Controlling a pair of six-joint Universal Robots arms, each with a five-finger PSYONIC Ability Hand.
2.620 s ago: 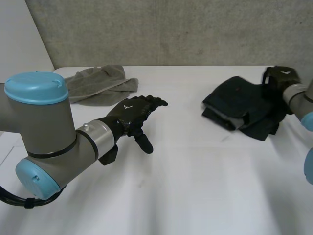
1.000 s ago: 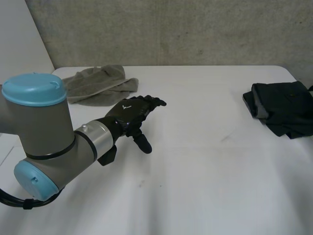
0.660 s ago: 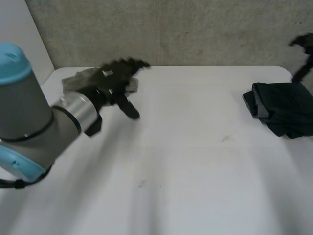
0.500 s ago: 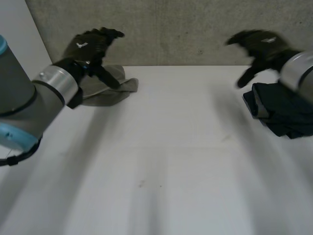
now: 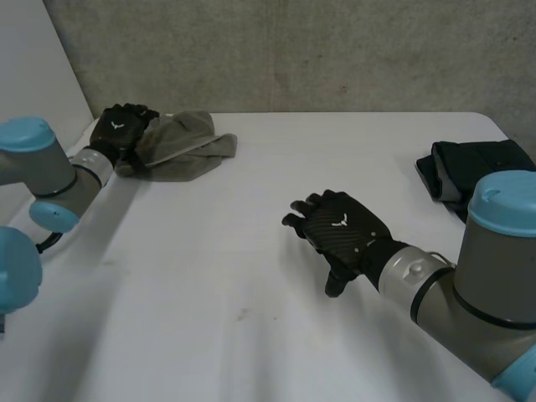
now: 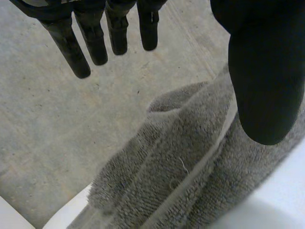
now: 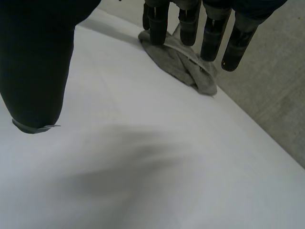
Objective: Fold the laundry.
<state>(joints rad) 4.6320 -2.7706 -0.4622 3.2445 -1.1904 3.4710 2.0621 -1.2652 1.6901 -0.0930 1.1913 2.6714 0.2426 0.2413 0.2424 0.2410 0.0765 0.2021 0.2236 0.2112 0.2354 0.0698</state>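
Observation:
A crumpled grey towel point(image 5: 180, 144) lies at the table's far left; it also appears under my left hand's thumb in the left wrist view point(image 6: 190, 176) and beyond my right hand's fingertips point(image 7: 183, 64). My left hand point(image 5: 121, 130) hovers over the towel's left end, fingers straight and apart from the thumb point(image 6: 264, 71), holding nothing. A folded dark garment point(image 5: 477, 180) rests at the far right edge. My right hand point(image 5: 339, 230) floats above the table's middle, fingers point(image 7: 209, 33) straight, open and empty.
The white table point(image 5: 251, 276) runs wide between the two cloths. A grey concrete wall point(image 5: 293, 50) stands behind the table's far edge. My right arm's big joint point(image 5: 494, 276) sits at the near right, my left arm's joints point(image 5: 33, 167) at the left edge.
My left hand swung from mid-table up and back to the grey towel's left end. My right hand left the dark garment, came over it and down to the table's middle.

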